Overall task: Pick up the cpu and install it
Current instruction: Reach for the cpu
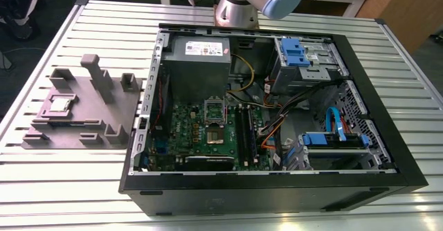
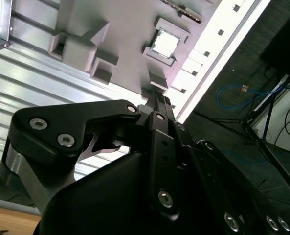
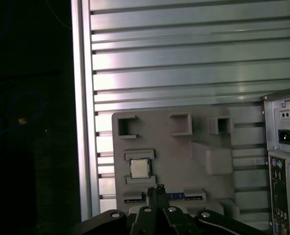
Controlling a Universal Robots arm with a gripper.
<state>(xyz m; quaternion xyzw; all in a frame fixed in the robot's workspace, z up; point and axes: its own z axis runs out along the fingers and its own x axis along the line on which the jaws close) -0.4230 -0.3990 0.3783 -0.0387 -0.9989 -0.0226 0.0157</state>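
The cpu (image 1: 61, 104) is a small silver square lying flat in a recess of a grey fixture block (image 1: 90, 118) at the exterior view's left, on the table beside the open computer case (image 1: 277, 189). In both wrist views it sits between raised grey tabs: cpu (image 2: 165, 43), cpu (image 3: 140, 168). My gripper (image 3: 159, 188) hangs well above the fixture with its tips together and nothing between them; the gripper (image 2: 157, 96) points towards the fixture's edge a short way from the chip. The arm's elbow (image 1: 266, 0) is at the table's far side. The green motherboard (image 1: 207, 132) lies inside the case.
The case holds a grey power supply box (image 1: 199, 52), black RAM sticks (image 1: 244, 132), blue drive brackets (image 1: 291, 49) and loose cables (image 1: 277, 119). The fixture has tall grey posts (image 1: 93, 67). The slatted metal table (image 1: 69, 189) ends close beside the fixture; beyond is dark floor with cables (image 2: 242, 93).
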